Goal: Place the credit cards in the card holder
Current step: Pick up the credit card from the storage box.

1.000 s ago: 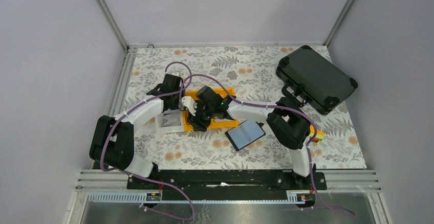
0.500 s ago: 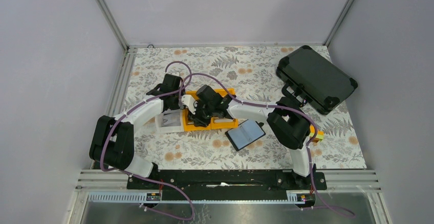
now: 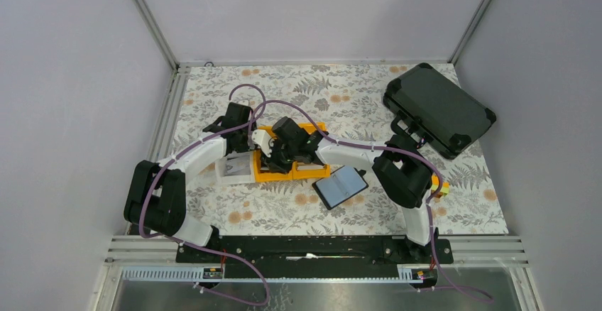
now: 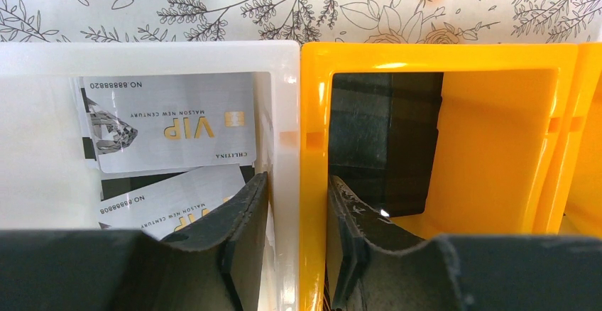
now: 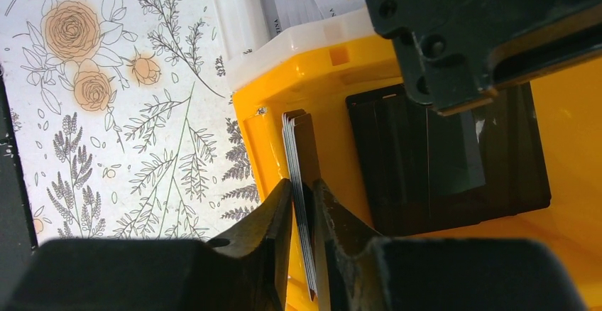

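Note:
My right gripper (image 5: 303, 183) is shut on a thin stack of dark credit cards (image 5: 292, 140), held on edge against the near-left wall inside the yellow bin (image 5: 255, 123). More dark cards (image 5: 447, 162) lie flat on that bin's floor. My left gripper (image 4: 297, 178) is shut across the touching walls of the white bin (image 4: 284, 98) and the yellow bin (image 4: 440, 55). Silver VIP cards (image 4: 170, 123) lie in the white bin. The card holder (image 3: 341, 187) lies open on the mat right of the bins, with nothing in view on it. Both grippers (image 3: 248, 148) (image 3: 277, 160) are over the bins.
A large black hard case (image 3: 436, 108) sits at the back right. A small coloured block (image 3: 439, 185) lies by the right arm. The flowered mat (image 3: 341, 91) covers the table. Metal rails (image 3: 167, 112) and grey walls close it in.
My right gripper has shifted slightly away from the near edge over the yellow bin. The left arm and the card holder have not moved.

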Robot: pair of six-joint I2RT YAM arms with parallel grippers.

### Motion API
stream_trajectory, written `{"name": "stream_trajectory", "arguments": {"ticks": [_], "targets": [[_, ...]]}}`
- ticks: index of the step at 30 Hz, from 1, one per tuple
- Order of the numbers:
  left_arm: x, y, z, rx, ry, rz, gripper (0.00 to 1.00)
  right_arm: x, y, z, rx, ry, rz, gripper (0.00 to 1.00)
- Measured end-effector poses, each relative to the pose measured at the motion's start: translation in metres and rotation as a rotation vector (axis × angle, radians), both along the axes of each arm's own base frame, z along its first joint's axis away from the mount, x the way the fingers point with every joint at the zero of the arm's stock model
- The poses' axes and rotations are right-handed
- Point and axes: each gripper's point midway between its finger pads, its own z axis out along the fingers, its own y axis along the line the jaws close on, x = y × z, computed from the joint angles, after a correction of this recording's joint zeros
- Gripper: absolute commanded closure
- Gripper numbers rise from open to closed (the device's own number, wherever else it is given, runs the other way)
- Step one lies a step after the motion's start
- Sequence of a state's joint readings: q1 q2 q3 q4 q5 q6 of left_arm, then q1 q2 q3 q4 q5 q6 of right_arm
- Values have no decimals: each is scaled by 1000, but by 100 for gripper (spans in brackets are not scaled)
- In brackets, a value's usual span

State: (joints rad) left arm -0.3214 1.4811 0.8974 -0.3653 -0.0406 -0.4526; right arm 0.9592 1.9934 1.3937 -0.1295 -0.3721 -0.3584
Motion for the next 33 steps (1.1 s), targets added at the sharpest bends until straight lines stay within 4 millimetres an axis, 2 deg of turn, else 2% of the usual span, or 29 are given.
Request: {"name": "stream_trajectory", "arguments": {"ticks": [10,14,18,22,28,33], "targets": [[0,0,0,0,0,0,100,2,-1,1,-3,-9,-9,76],[0,0,0,0,0,0,100,0,-1,1,-1,2,-10,70],[0,0,0,0,0,0,100,-4,-1,1,0,21,-3,69],[0,0,0,-1,0,0,100,-5,0,2,-2,26,0,77],[0,0,0,-1,0,0,100,-6,4,11,12,38,15,77],[0,0,0,-3,1,-1,100,-5,4,13,13,34,14,96]]}}
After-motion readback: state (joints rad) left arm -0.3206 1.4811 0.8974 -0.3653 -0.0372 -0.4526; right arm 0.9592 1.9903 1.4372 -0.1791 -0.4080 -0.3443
